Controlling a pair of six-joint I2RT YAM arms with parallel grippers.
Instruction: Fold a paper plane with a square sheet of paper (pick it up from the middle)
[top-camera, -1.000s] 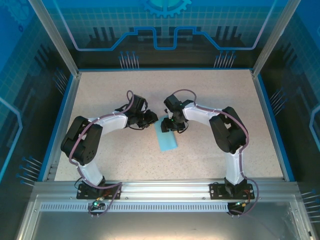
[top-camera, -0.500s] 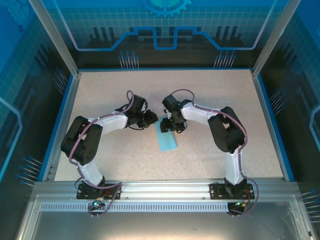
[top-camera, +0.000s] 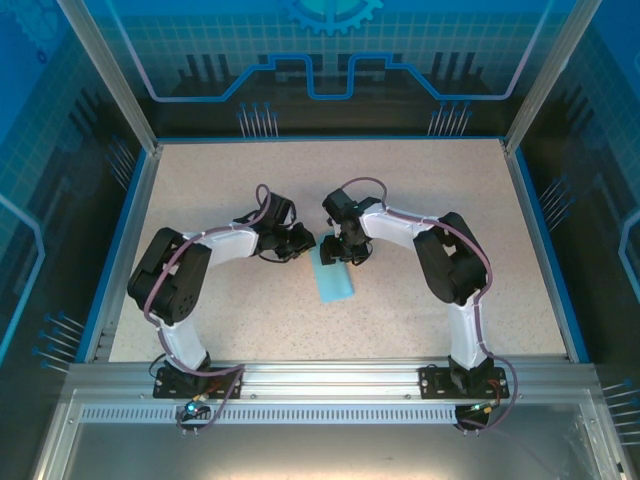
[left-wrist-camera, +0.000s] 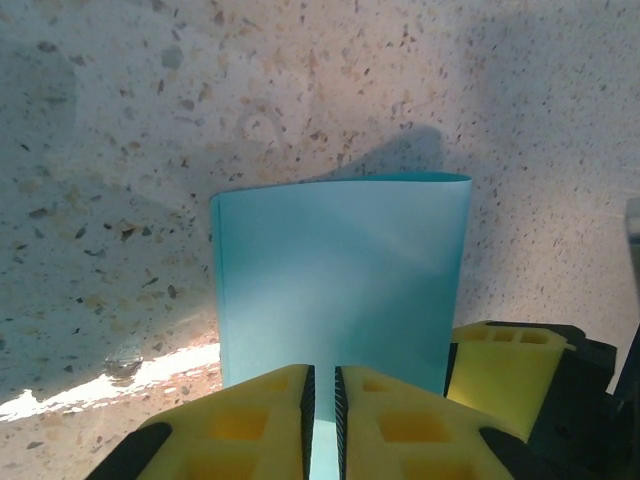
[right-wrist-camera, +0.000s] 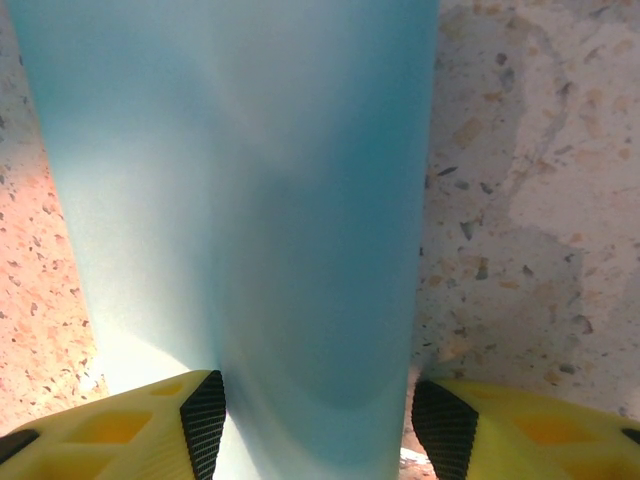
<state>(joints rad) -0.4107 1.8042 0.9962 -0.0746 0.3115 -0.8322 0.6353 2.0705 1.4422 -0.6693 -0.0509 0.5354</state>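
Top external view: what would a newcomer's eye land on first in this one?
The light blue folded sheet, a narrow rectangle mid-table, stands out against the speckled tabletop. The two grippers meet at its far end. The left gripper has its jaws nearly together with blue showing in the slit, while the right gripper spans only part of the sheet's width with jaws apart.
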